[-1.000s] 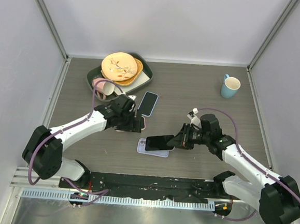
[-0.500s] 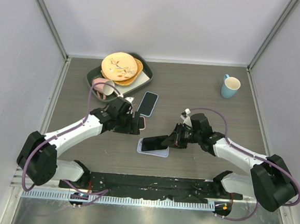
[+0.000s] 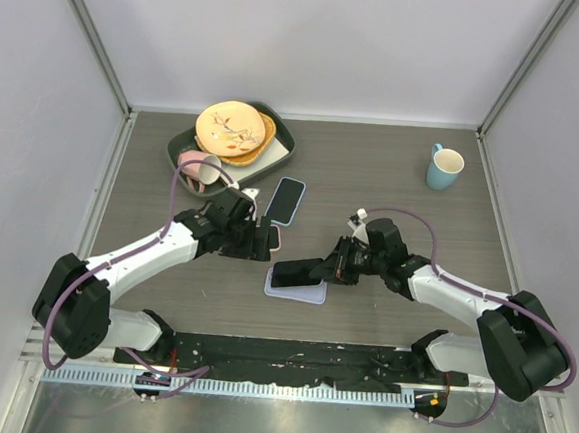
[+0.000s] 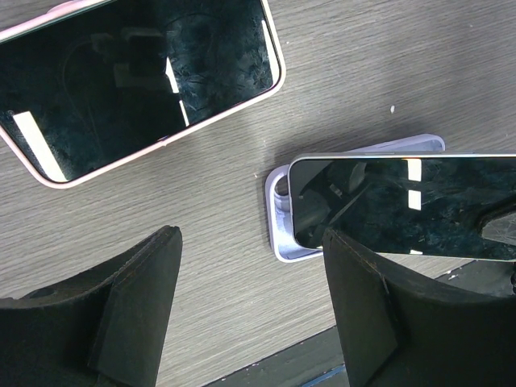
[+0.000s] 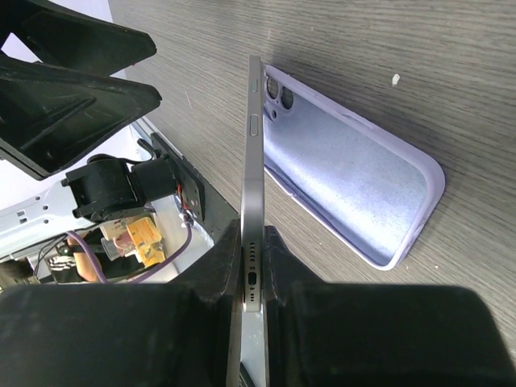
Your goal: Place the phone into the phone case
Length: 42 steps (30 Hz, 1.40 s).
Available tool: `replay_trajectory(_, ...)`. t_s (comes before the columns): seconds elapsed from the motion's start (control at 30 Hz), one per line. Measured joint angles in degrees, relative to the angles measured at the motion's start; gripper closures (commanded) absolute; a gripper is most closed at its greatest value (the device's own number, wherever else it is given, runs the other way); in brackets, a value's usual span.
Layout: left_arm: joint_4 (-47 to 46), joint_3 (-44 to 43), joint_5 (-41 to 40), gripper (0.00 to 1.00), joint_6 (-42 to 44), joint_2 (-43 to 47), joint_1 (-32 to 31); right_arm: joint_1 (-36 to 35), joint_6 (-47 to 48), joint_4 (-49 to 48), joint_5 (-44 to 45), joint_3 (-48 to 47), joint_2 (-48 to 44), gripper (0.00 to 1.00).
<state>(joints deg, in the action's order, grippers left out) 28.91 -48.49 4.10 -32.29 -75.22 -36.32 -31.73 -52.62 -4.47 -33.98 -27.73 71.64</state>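
Right fingers clamped on phone, tilted over the lilac case on table. Left fingers spread, empty, near second phone. Tray and blue mug well apart.

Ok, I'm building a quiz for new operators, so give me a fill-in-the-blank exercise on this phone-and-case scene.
1. The right gripper grips the phone while the left gripper stands ____.
2. The lilac case lies with its hollow side facing ____.
3. A second phone lies flat nearest the ____ gripper.
Missing words: open, up, left.
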Motion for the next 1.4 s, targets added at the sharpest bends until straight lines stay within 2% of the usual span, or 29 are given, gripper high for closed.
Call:
replay_trajectory(0.43, -0.3, 0.0, 0.0, 0.25, 0.3, 0.0, 0.0, -0.9, -0.7, -5.0, -0.3, 4.1, 0.0, 0.99)
replay_trajectory(0.83, -0.3, 0.0, 0.0, 0.25, 1.1, 0.0, 0.0, -1.2, 0.0, -5.1, 0.2, 5.8, -0.9, 0.99)
replay_trajectory(1.2, -0.3, 0.0, -0.4, 0.25, 1.3, 0.0, 0.0, -1.0, 0.4, -12.5, -3.4, 3.1, 9.9, 0.99)
replay_trajectory(1.3, -0.3, 0.0, -0.4, 0.29, 1.3, 0.0, 0.0, -1.0, 0.2, -15.5, -4.4, 3.0, 12.4, 0.99)
replay_trajectory(1.4, -0.4, 0.0, 0.0, 0.4, 1.3, 0.0, 0.0, -1.1, 0.1, -17.0, -4.7, 3.0, 13.5, 0.99)
